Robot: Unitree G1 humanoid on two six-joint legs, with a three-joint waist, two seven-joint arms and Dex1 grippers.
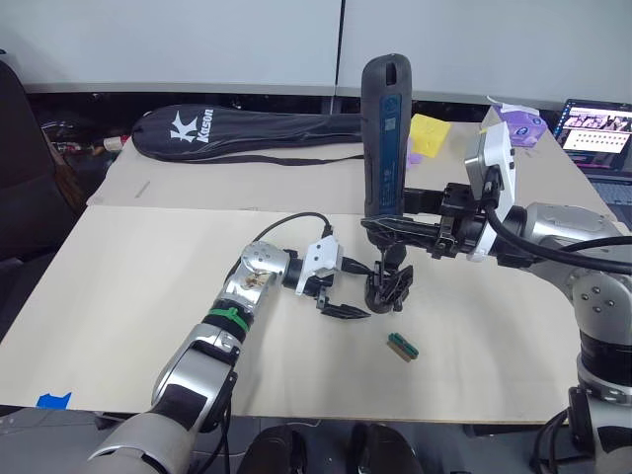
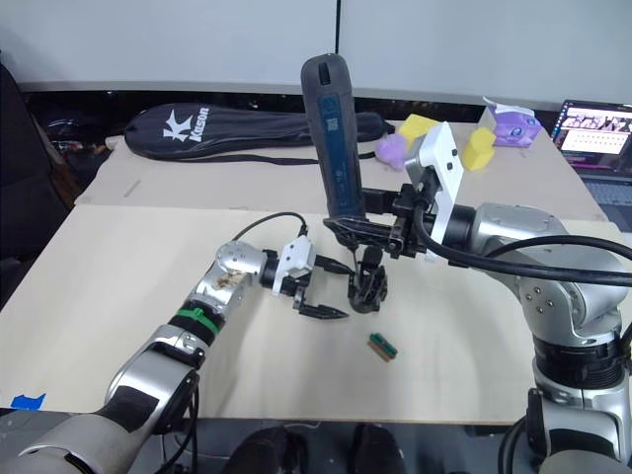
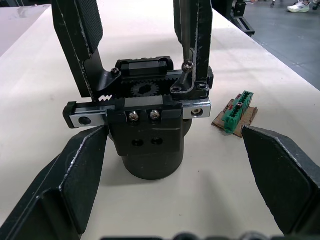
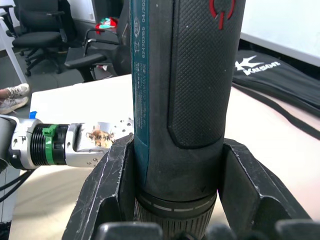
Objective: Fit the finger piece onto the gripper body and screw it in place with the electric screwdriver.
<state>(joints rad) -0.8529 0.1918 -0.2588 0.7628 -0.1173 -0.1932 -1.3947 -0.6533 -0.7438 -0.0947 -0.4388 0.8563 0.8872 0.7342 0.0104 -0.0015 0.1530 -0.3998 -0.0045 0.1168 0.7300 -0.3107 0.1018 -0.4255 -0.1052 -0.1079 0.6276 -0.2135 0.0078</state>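
Note:
The gripper body (image 3: 150, 135), a blocky black mechanism with a gear and rail, stands on the table's middle (image 1: 389, 286). A finger piece (image 3: 197, 30) stands upright on its rail, and a second black finger (image 3: 80, 45) stands at the other end. My right gripper (image 1: 395, 229) is shut on the electric screwdriver (image 1: 385, 138), holding it upright above the body. The screwdriver's thin metal bit (image 3: 183, 30) comes down onto a screw at the finger piece's base. My left gripper (image 1: 341, 311) is open just beside the body, its fingers (image 3: 75, 175) either side of it without touching.
A small green-and-brown block (image 1: 403, 346) lies on the table near the body. A long black racket bag (image 1: 247, 133) lies along the back. Yellow and purple blocks (image 1: 427, 133) and a laptop (image 1: 595, 133) sit at the back right. Blue tape (image 1: 54, 400) marks the front left edge.

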